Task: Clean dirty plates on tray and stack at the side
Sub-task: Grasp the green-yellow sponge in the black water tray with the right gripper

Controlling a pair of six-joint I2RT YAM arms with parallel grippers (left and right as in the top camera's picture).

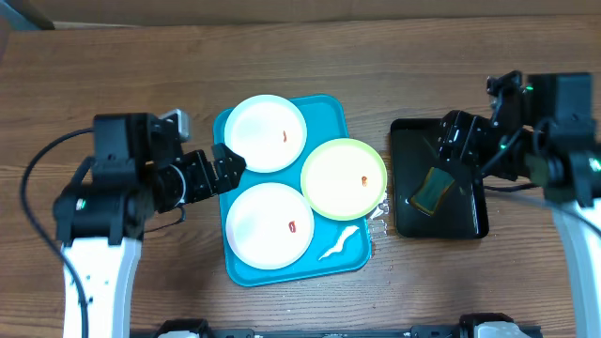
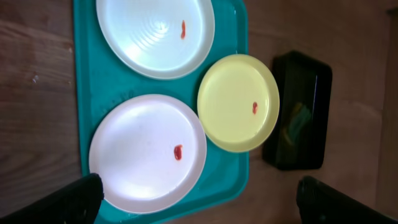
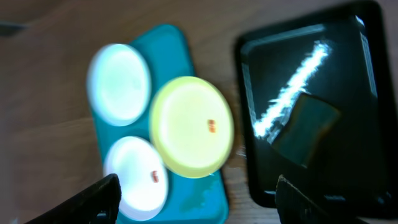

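Observation:
The turquoise tray [image 1: 329, 260] lies mid-table with three dirty plates on it. A white plate [image 1: 266, 132] is at the back, another white plate [image 1: 270, 224] at the front, and a pale yellow-green plate [image 1: 344, 178] overhangs the tray's right rim. Each has a small red smear. My left gripper [image 1: 228, 169] is open and empty at the tray's left rim, between the two white plates. My right gripper [image 1: 457, 139] is open and empty above the black tray. The left wrist view shows the tray [image 2: 87, 74] and plates [image 2: 148, 152]. The right wrist view, blurred, shows the yellow-green plate [image 3: 189, 127].
A smaller black tray [image 1: 470, 223] stands right of the turquoise one and holds a green-yellow sponge [image 1: 432, 191]. It also shows in the right wrist view [image 3: 348, 155] with the sponge [image 3: 308, 127]. Water glints on the table by the tray's right front corner [image 1: 376, 225].

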